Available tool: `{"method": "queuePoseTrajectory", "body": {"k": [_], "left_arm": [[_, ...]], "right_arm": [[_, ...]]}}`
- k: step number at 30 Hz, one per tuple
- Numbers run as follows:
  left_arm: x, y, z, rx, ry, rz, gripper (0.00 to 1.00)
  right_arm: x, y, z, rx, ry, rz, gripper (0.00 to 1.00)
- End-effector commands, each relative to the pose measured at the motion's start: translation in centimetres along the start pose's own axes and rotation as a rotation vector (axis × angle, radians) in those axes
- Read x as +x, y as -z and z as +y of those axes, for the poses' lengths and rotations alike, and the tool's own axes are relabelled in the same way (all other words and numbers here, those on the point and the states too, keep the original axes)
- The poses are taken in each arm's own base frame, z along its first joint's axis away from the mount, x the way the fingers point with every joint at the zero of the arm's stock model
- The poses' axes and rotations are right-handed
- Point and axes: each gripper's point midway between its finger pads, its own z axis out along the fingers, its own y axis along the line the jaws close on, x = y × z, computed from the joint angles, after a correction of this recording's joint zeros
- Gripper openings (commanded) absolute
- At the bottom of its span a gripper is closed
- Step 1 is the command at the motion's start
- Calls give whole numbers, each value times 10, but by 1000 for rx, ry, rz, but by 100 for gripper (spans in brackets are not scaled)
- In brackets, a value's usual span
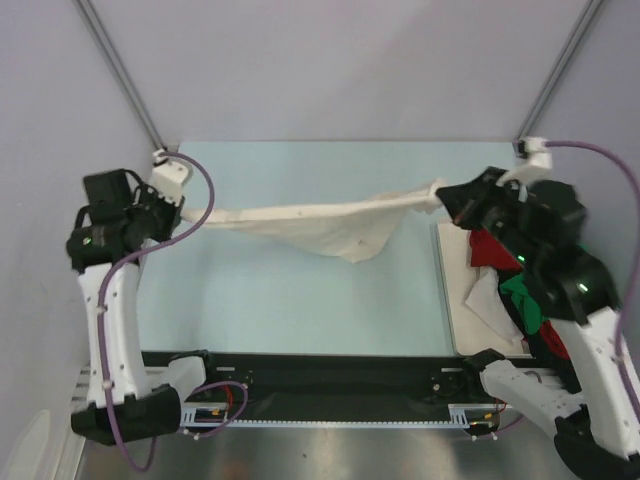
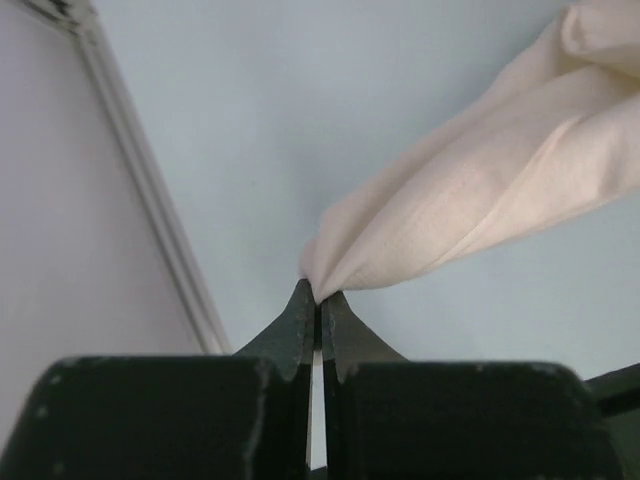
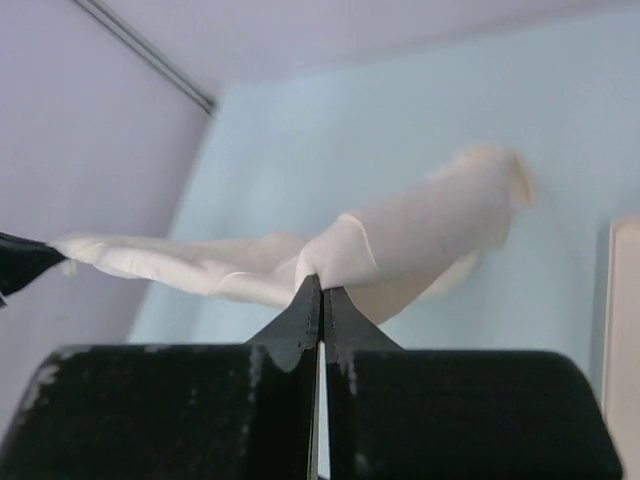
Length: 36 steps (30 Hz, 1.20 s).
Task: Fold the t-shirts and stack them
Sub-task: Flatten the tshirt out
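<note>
My left gripper point(image 2: 317, 295) is pinched tight on one end of the cream shirt point(image 1: 330, 225); my right gripper point(image 3: 321, 285) is clamped on the other end. The shirt hangs stretched between them, sagging above the table's point(image 1: 300, 310) far half. The red shirt point(image 1: 487, 250) and green shirt point(image 1: 520, 295) lie heaped at the table's right edge.

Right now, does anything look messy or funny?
The cream t-shirt sags bunched like a rope between the left gripper and right gripper, not flat. The red shirt and green shirt sit crumpled on the right.
</note>
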Motion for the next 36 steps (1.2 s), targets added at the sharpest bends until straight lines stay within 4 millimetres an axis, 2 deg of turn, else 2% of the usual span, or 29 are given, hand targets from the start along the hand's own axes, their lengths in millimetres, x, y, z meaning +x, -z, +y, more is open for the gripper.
{"method": "queuePoseTrajectory", "body": {"k": [1, 2, 3, 4, 5, 7, 9, 10, 12, 13, 15, 16, 17, 18, 19, 20, 21, 22, 23, 24, 25, 26, 27, 28, 30, 32, 33, 35, 36], "left_arm": [[-30, 88, -21, -40, 49, -122, 0], [-34, 99, -22, -54, 60, -130, 0], [-39, 109, -21, -72, 69, -144, 0], [-55, 128, -18, -111, 75, -194, 0], [-60, 137, -18, -127, 77, -212, 0], [-78, 159, -14, -172, 65, -277, 0], [-89, 168, -10, -191, 66, -311, 0], [-96, 173, -8, -199, 58, -335, 0], [-107, 162, 1, -186, 77, -341, 0], [-109, 155, 5, -176, 84, -337, 0], [-119, 131, 22, -166, 114, -322, 0], [-122, 122, 30, -170, 127, -315, 0], [-131, 118, 42, -196, 130, -331, 0], [-139, 103, 55, -195, 153, -320, 0], [-144, 97, 63, -202, 163, -322, 0], [-153, 94, 74, -220, 164, -336, 0], [-154, 71, 90, -229, 195, -299, 0], [-167, 77, 101, -262, 189, -332, 0], [-175, 71, 113, -285, 193, -344, 0], [-183, 64, 128, -318, 207, -349, 0], [-189, 61, 134, -324, 211, -358, 0], [-195, 60, 140, -335, 212, -370, 0], [-208, 73, 146, -362, 207, -416, 0], [-211, 64, 152, -361, 207, -413, 0], [-219, 71, 160, -395, 173, -433, 0], [-221, 79, 167, -443, 155, -440, 0], [-217, 79, 171, -450, 151, -430, 0], [-215, 79, 168, -437, 146, -432, 0], [-205, 66, 167, -416, 156, -397, 0]], "right_arm": [[-48, 85, 24, -79, 23, -168, 0], [-65, 106, 36, -122, 13, -228, 0], [-72, 123, 40, -146, -4, -268, 0], [-77, 133, 49, -192, -9, -284, 0], [-83, 143, 55, -217, -13, -311, 0], [-91, 147, 61, -240, -13, -334, 0], [-99, 142, 60, -218, -17, -354, 0], [-103, 124, 61, -205, -16, -341, 0], [-107, 103, 66, -212, 2, -328, 0], [-114, 79, 71, -215, 12, -319, 0], [-121, 51, 79, -230, 35, -305, 0], [-139, 49, 88, -250, 47, -352, 0], [-139, 13, 87, -226, 64, -318, 0], [-150, 2, 86, -216, 73, -335, 0], [-161, -12, 88, -217, 77, -359, 0], [-173, -35, 91, -222, 80, -366, 0], [-177, -50, 93, -247, 83, -360, 0], [-195, -59, 89, -255, 83, -404, 0], [-207, -81, 87, -265, 49, -410, 0], [-215, -89, 87, -287, 35, -420, 0], [-229, -94, 79, -276, 21, -438, 0], [-250, -86, 88, -306, 25, -488, 0], [-248, -110, 80, -290, 6, -448, 0], [-254, -117, 78, -285, 7, -452, 0], [-275, -113, 84, -318, 25, -496, 0], [-287, -109, 74, -324, -13, -518, 0], [-287, -113, 70, -338, -25, -511, 0], [-285, -109, 66, -341, -50, -500, 0], [-282, -110, 62, -335, -48, -492, 0]]}}
